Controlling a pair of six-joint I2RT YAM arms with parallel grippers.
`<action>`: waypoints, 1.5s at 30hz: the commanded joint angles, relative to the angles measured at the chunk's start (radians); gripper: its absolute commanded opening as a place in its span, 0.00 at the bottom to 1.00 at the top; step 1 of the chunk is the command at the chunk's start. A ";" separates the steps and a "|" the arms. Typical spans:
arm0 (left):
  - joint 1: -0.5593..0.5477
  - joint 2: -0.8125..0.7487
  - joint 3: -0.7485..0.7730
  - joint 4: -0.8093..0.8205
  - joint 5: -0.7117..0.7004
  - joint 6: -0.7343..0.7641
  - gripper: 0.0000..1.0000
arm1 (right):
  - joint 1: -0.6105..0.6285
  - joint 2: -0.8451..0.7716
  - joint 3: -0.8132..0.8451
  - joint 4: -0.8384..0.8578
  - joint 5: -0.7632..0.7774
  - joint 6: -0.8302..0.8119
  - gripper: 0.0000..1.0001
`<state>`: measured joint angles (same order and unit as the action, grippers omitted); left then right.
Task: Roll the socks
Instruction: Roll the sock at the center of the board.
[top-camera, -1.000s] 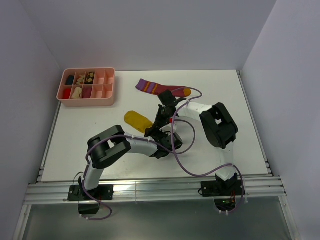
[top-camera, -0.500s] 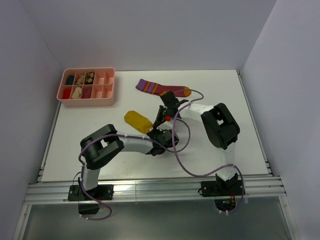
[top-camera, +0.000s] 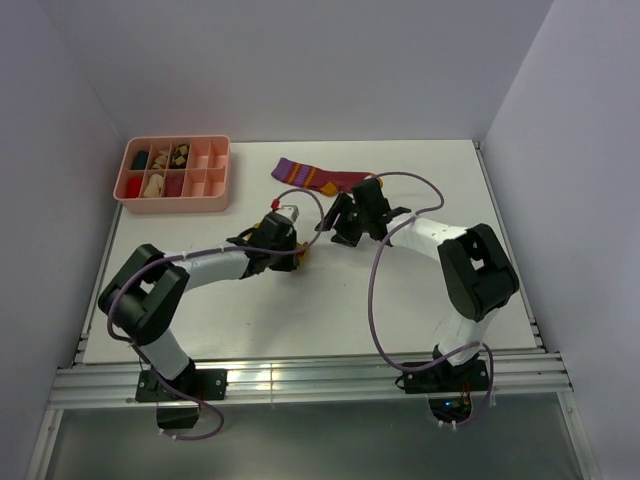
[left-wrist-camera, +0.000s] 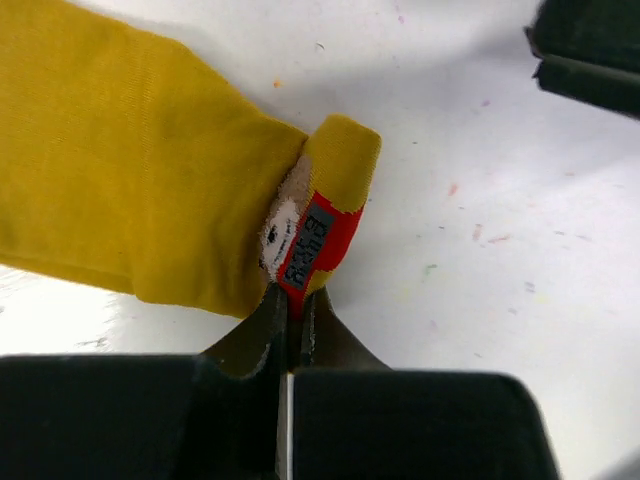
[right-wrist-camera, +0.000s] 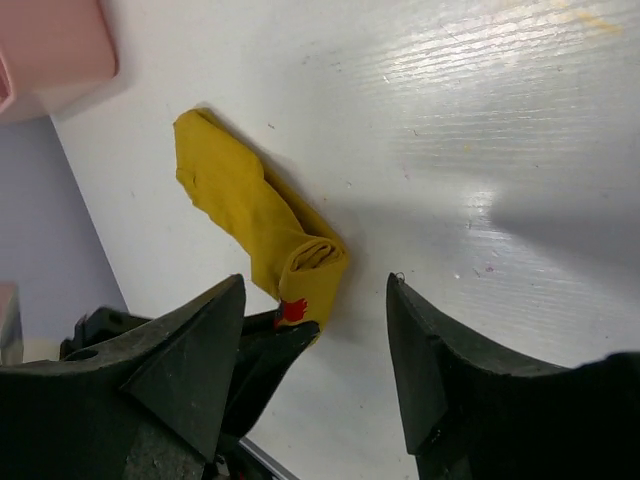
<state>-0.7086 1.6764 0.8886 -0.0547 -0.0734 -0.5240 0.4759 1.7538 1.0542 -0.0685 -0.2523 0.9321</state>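
Plainly, the pink compartment tray (top-camera: 175, 205) sits well off to the left hand's left and plays no part here. The left hand (left-wrist-camera: 296, 310) has its fingers pressed together on the mustard-yellow sock (left-wrist-camera: 130, 170). It pinches the turned-over end right at the red tag (left-wrist-camera: 312, 245). The rest of the sock lies flat on the counter (left-wrist-camera: 480, 200), running ahead of this hand and to its left.

The step looks like the start of the roll, with only one short fold made. To do it well, the pinch should stay tight on that fold and the roll should be turned straight along the sock's length. The flat tail probably needs pinning so that it does not slide or skew.

The right hand (top-camera: 345, 222) is just beyond the left hand's fingertips, its jaws well apart and holding nothing. From its own wrist view, the folded end lies ahead between its two fingers. A maroon sock (top-camera: 310, 175) with a purple-striped cuff lies flat on the far side of the right hand, not rolled.
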 joint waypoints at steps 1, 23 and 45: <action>0.079 0.014 -0.043 0.045 0.392 -0.112 0.01 | 0.001 -0.030 -0.040 0.100 0.018 0.020 0.66; 0.256 0.246 -0.008 0.087 0.626 -0.280 0.01 | 0.113 0.110 -0.023 0.041 0.106 0.077 0.62; 0.031 -0.027 0.105 -0.100 -0.065 0.001 0.51 | 0.101 0.272 0.315 -0.479 0.182 -0.042 0.00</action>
<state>-0.5907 1.7580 0.9970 -0.1108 0.2161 -0.6762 0.5903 1.9747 1.3155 -0.4076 -0.1020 0.9562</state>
